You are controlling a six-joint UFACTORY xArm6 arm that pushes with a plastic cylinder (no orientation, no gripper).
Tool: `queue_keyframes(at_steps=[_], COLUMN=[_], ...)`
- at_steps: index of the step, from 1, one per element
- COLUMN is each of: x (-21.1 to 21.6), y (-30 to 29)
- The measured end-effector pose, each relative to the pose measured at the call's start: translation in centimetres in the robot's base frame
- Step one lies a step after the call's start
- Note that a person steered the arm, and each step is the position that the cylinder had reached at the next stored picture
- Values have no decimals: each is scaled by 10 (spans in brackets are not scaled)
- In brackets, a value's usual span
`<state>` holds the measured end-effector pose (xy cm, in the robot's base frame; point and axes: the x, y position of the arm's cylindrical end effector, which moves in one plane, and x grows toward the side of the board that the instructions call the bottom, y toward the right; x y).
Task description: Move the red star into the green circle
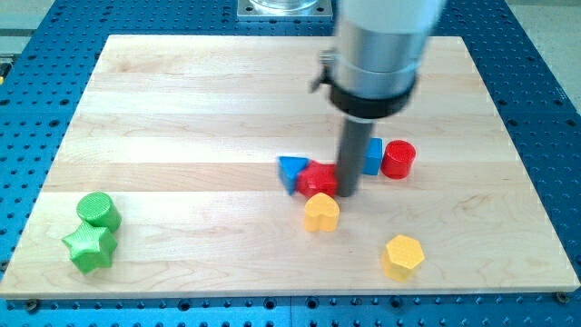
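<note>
The red star [319, 179] lies near the board's middle, partly hidden by my rod. My tip [349, 194] stands right against the star's right side. The green circle [98, 210] is a green cylinder far off at the view's lower left, with a green star [89, 246] just below it. A blue triangle [291, 172] touches the red star on its left.
A yellow heart-like block [321, 213] sits just below the red star. A blue block [372, 156] and a red cylinder [398, 159] stand to the right of my rod. A yellow hexagon [403, 255] lies at the lower right. The wooden board [182, 109] rests on a blue perforated table.
</note>
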<state>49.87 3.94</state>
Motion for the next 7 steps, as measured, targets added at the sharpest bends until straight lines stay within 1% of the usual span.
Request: queue_keyframes(at_steps=[2,3,4,5,6,7], x=[3,-15,-8,9,26,23], y=[-162,-156,-205,-229,-156,-23])
